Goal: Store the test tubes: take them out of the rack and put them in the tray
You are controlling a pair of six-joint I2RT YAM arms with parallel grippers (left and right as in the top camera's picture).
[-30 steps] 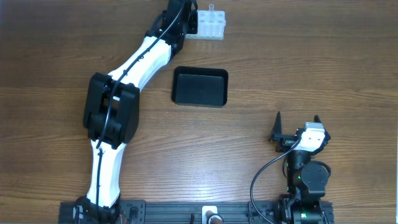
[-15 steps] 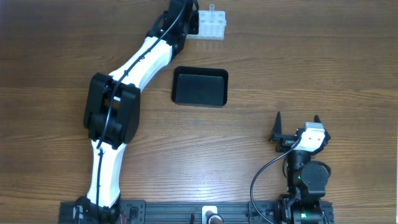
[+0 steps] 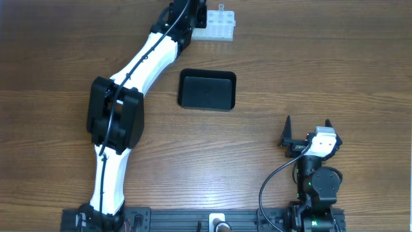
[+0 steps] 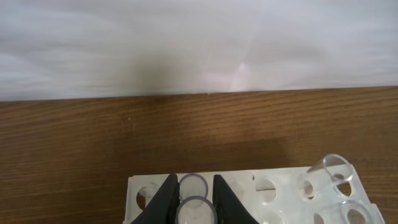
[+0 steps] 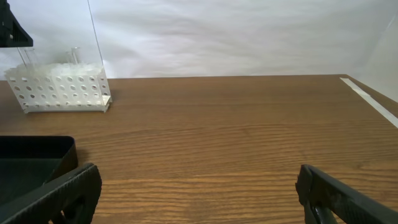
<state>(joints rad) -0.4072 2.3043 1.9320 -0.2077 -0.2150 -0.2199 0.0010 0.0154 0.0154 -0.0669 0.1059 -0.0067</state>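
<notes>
While the left gripper [image 4: 193,186], upper middle of the frame, pinches a test tube [image 4: 196,199] standing upright, mouth up, in the white rack [image 3: 219,27], the black tray [image 3: 207,90] lies below and the right gripper [image 3: 308,129] gapes wide at lower right.

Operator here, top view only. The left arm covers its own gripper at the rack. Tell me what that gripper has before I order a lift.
Observer: In the left wrist view, the left gripper is shut on one test tube, with a finger against each side of its rim, at the rack.
Operator: Report any other tube close to it.
Observer: One leaning tube sits toward the other end of the rack. It is tilted in its hole, not upright, and is well apart from the fingers.
</notes>
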